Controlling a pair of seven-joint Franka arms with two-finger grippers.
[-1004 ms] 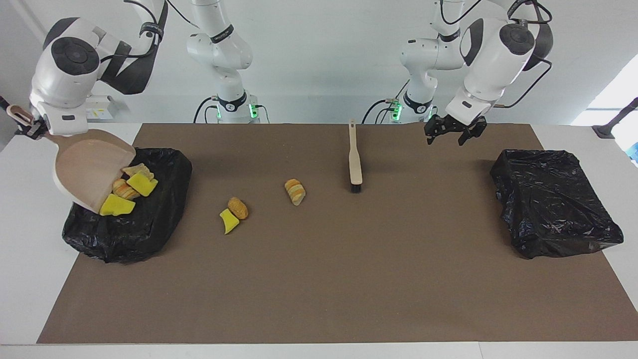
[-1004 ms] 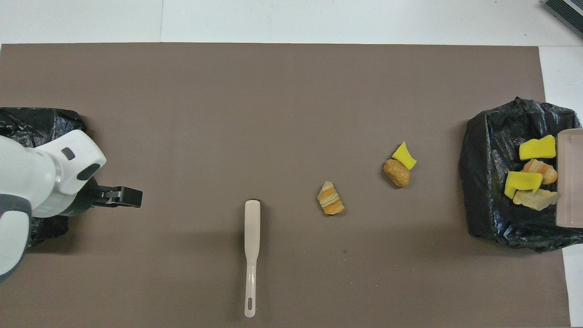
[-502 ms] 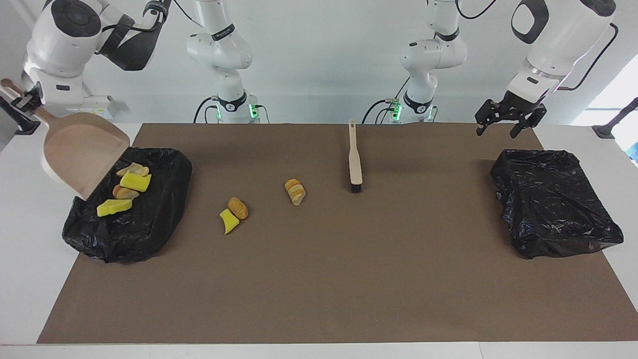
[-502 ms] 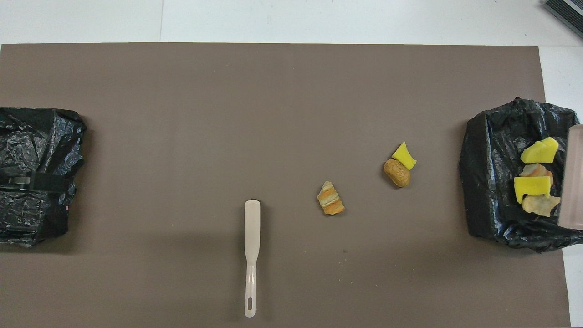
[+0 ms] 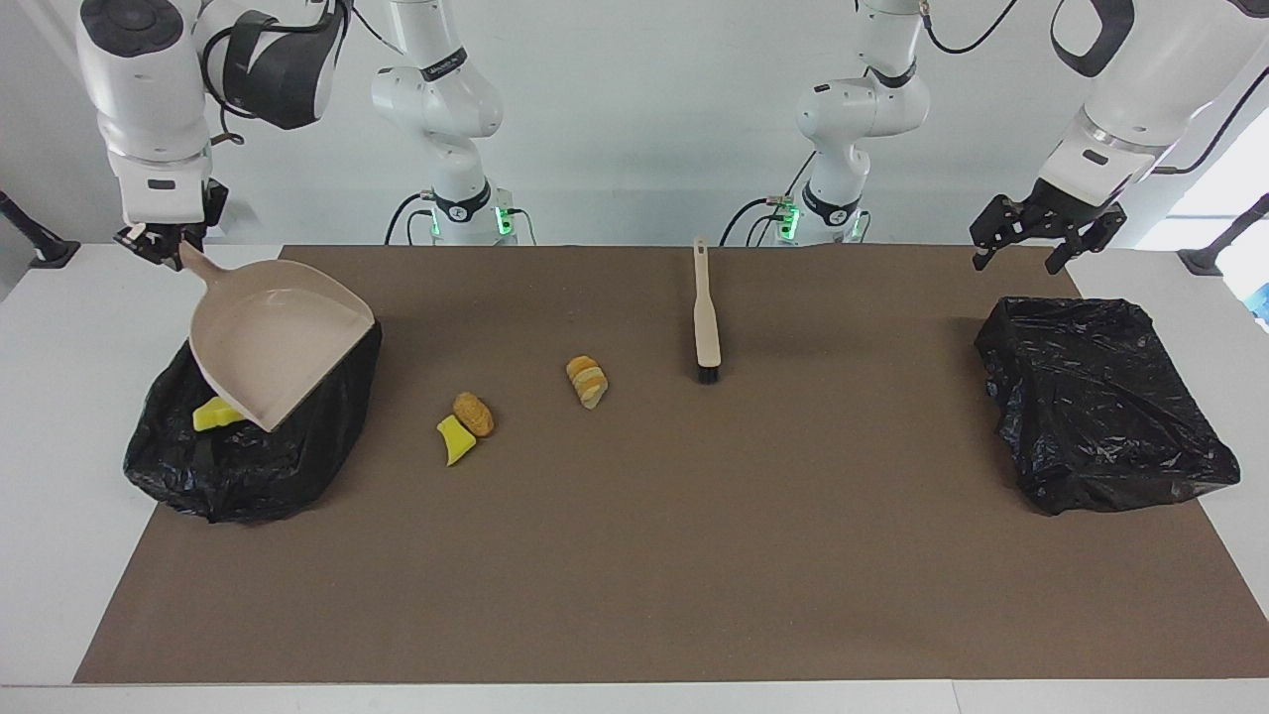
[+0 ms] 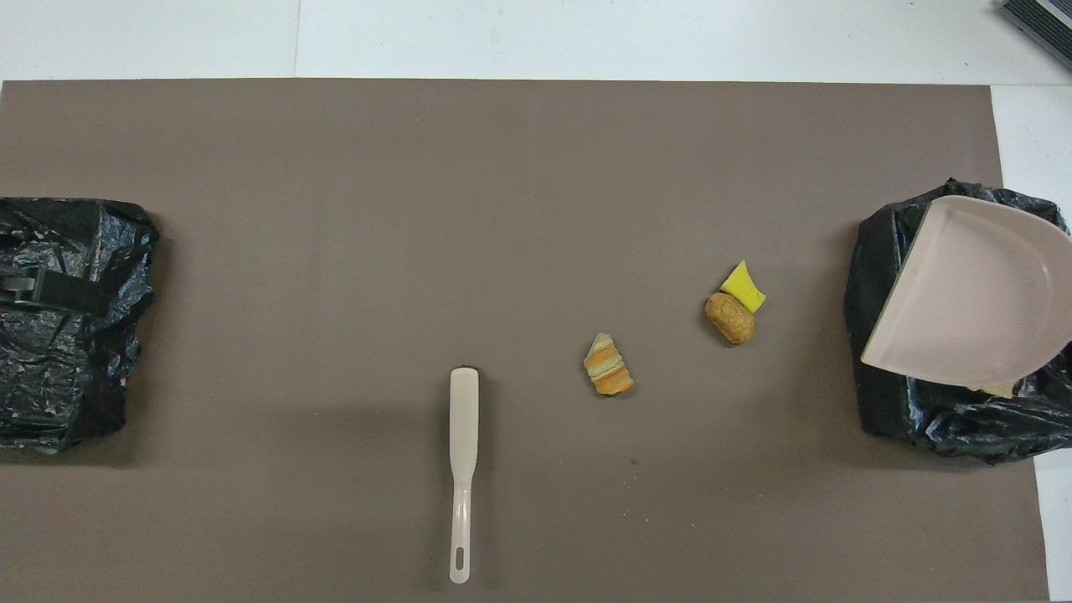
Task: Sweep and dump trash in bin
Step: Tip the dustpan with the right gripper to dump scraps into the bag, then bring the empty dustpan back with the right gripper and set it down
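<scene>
My right gripper is shut on the handle of the beige dustpan, which it holds face up and empty over the black-bagged bin at the right arm's end. The pan hides most of the dumped trash; one yellow chunk shows under its lip. On the mat lie a yellow wedge, a brown lump touching it, and a striped lump. The beige brush lies nearer to the robots. My left gripper is open and empty, raised by the other bin.
A second black-bagged bin stands at the left arm's end of the table. The brown mat covers most of the white table. In the overhead view the brush lies with its handle toward the robots.
The right gripper has swung the dustpan from tipped to level over the bin, after the chunks slid out into it. The left gripper has risen and moved toward its end of the table.
</scene>
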